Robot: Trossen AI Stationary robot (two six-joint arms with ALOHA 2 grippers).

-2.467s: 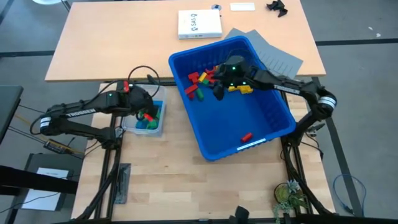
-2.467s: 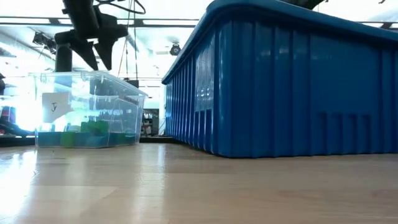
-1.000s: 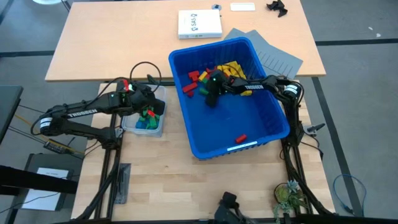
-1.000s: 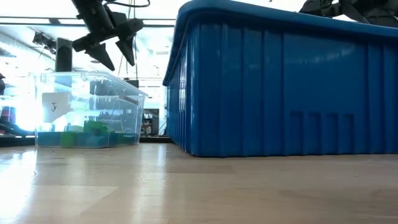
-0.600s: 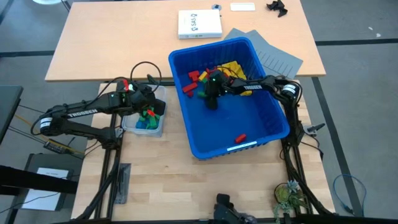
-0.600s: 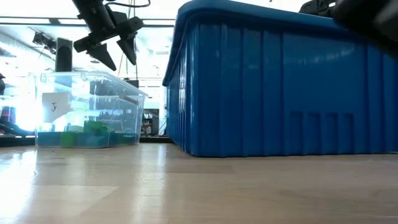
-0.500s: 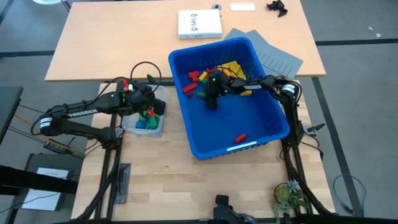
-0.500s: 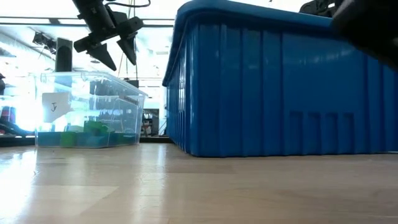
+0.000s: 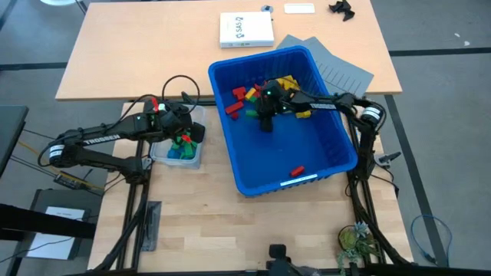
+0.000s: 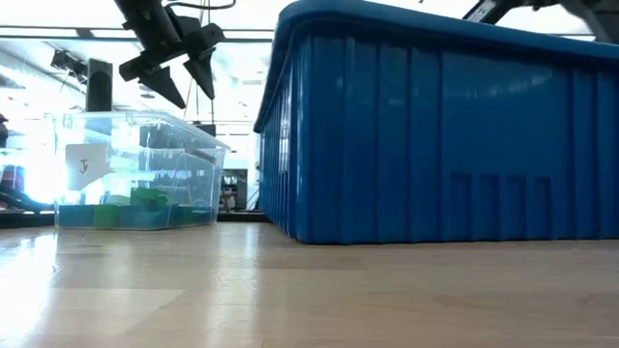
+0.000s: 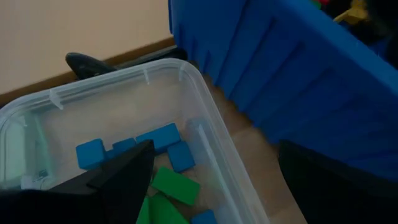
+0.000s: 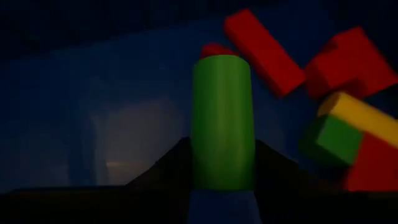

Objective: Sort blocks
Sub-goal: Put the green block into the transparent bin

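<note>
Right tool (image 9: 265,115) reaches down inside the large blue bin (image 9: 330,165), at the near edge of the heap of blocks (image 9: 265,92) that lies toward the bin's far end. In the right wrist view its two dark fingers (image 12: 168,163) are clamped on a green block (image 12: 222,121), which stands upright between them. Just beyond it in that view lie red blocks (image 12: 264,53), a yellow one (image 12: 364,115) and another green one (image 12: 333,140), crowded together on the blue floor of the bin. A single red block (image 9: 296,170) lies well apart from the heap, near the bin's front wall.

Left tool (image 9: 186,130) hangs above the small clear tub (image 9: 196,159), which sits on the table (image 9: 199,222) just beside the bin's left wall. Its fingers (image 10: 169,82) stand wide apart and hold nothing, as the low view shows against the bright room behind. Inside the tub lie blue blocks (image 11: 127,148) and green blocks (image 11: 175,185), close together on its bottom; from above a red piece also shows at the tub, under the left tool.

Behind the bin, on the lighter far table, rest a white box (image 9: 245,31) and some grey sheets (image 9: 341,69), the latter partly tucked under the bin's far corner.
</note>
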